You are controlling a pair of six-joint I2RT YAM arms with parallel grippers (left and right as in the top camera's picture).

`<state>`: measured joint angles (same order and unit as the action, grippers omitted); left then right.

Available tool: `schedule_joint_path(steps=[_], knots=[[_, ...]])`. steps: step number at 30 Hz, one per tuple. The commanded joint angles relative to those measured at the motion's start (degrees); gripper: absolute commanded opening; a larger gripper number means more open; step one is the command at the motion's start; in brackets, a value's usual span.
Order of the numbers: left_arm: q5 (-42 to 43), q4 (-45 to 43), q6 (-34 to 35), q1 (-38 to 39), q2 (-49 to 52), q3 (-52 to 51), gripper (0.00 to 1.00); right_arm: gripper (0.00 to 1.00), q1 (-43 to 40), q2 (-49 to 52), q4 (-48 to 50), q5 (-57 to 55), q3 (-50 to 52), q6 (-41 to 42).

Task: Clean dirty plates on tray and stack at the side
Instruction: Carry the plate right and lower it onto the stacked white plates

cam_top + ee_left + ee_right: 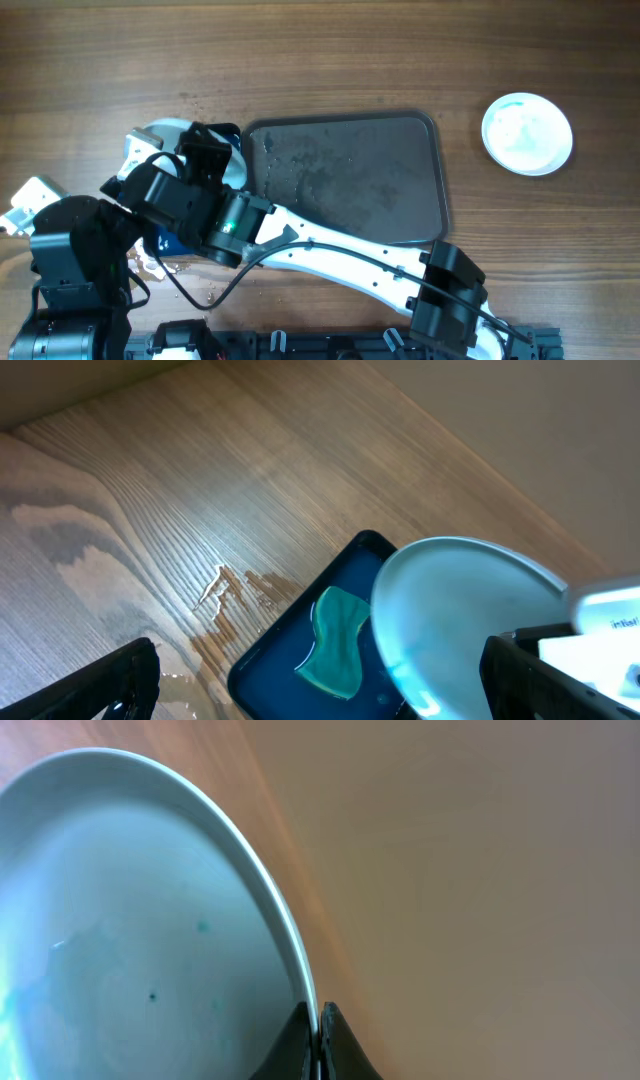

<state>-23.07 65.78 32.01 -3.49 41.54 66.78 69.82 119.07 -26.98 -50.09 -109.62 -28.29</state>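
**Plate held at its rim beside the grey tray, another lies on the desk**

The brown wood-grain desk (300,50) carries the large grey tray (350,170) in the middle. The tray has rounded corners and a low rim, and its floor is speckled with wet marks. No plate lies on it.

The narrow blue tray (275,660) sits left of it. From above, the right arm hides most of it.

The held plate (165,132) is round, white and shallow, with a pale blue wash and a few small blue dots inside (130,920). It hangs tilted just left of the grey tray, above the blue tray's end (450,610).

The second plate (527,133), white with a light blue film, lies on bare desk well apart to the right. I cannot tell if it is one plate or several.

A teal sponge (335,640) lies in the blue tray. A thin puddle (230,595) is on the desk beside that tray.

The right tool (318,1040) pinches the held plate's rim between its two fingers. From above, the arm covers this grip. The left tool (320,660) has its fingers wide apart with nothing between them; only the tips show at the frame's lower corners.
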Motion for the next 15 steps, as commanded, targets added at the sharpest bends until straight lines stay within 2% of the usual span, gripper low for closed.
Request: schedule_joint_path(steps=[1, 4, 5, 10, 12, 15], knots=[[1.2, -0.3, -0.3, 0.1, -0.1, 0.8, 1.0, 0.05, 1.8, 0.7, -3.6, 10.4, -1.3, 19.6], [1.2, -0.1, -0.2, 0.1, -0.1, 0.8, 1.0, 0.05, 1.6, 0.7, -7.2, 18.7, -1.3, 33.0], [1.2, 0.2, -0.2, 0.1, -0.1, 0.8, 1.0, 0.04, 1.0, 0.7, -8.2, 21.5, -1.3, 39.9], [1.2, 1.1, 0.0, 0.1, -0.1, 0.8, 1.0, 0.04, -2.7, 0.7, -10.4, 34.1, -1.3, 54.3], [2.3, 1.1, 0.0, 0.1, -0.1, 0.7, 1.0, 0.04, -7.6, 0.7, -13.0, 40.9, -1.3, 61.8], [3.2, 1.1, 0.4, 0.1, 0.7, 0.7, 1.0, 0.04, -17.1, 0.7, -16.7, 50.3, -1.3, 64.5]])
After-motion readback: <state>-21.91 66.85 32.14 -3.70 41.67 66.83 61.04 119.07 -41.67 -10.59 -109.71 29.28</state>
